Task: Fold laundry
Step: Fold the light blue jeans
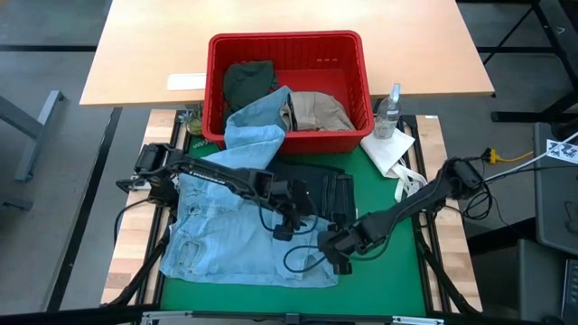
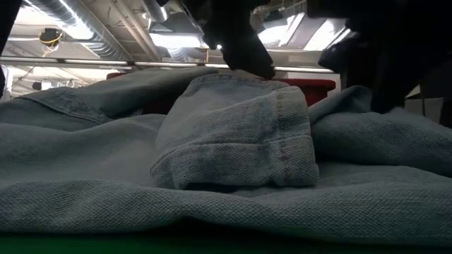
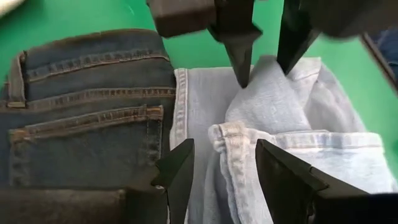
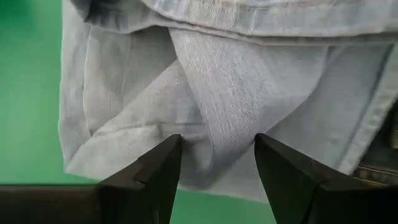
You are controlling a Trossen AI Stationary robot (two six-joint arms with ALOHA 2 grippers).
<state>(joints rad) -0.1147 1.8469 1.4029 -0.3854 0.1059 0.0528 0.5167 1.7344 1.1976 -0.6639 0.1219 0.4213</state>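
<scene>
Light blue jeans (image 1: 226,230) lie spread on the green mat (image 1: 388,289), one leg end folded over into a cuff (image 2: 240,134). Folded dark navy jeans (image 1: 316,185) lie beside them toward the far side. My left gripper (image 3: 224,174) hovers open over the light leg's hem, one finger on each side of it. My right gripper (image 4: 217,162) is open too and points down, astride a raised fold of the same leg end (image 3: 267,71). My left gripper's open fingers slant down over the hemmed edge (image 3: 233,140) of the light denim leg; I cannot tell whether they touch it. My right gripper comes from above, its fingers either side of a raised ridge of the cloth (image 4: 217,124). One fingertip (image 3: 242,78) seems to meet the denim. Nothing is pinched.
A red basket (image 1: 357,41) at the far side holds a dark olive piece (image 1: 248,79) and a beige piece (image 1: 316,110); light denim (image 1: 257,126) hangs over its near rim. A spray bottle (image 1: 389,108) and a white cloth (image 1: 388,152) are at the right.
</scene>
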